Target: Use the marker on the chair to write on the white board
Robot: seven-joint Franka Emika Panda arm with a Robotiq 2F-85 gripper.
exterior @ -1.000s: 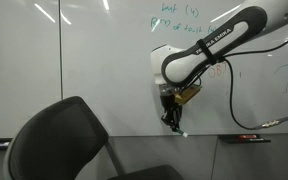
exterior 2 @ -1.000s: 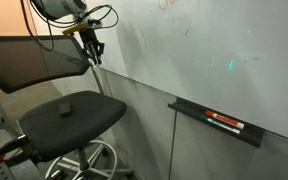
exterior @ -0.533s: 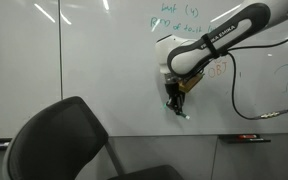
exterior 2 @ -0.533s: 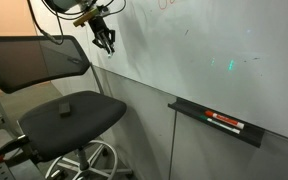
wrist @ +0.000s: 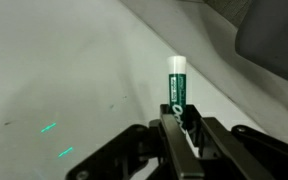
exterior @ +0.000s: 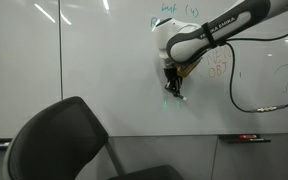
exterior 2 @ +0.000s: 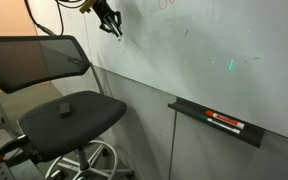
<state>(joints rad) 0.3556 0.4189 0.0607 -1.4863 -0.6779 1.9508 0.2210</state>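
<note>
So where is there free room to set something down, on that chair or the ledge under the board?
The chair seat is mostly bare around the small dark block on it. The marker tray is free at its end nearer the chair; markers crowd the other end. Keep hands away from the gripper, which holds a green marker at the whiteboard.

The whiteboard [exterior: 84, 65] blocks ahead; chair [exterior: 59, 140] well below.
</note>
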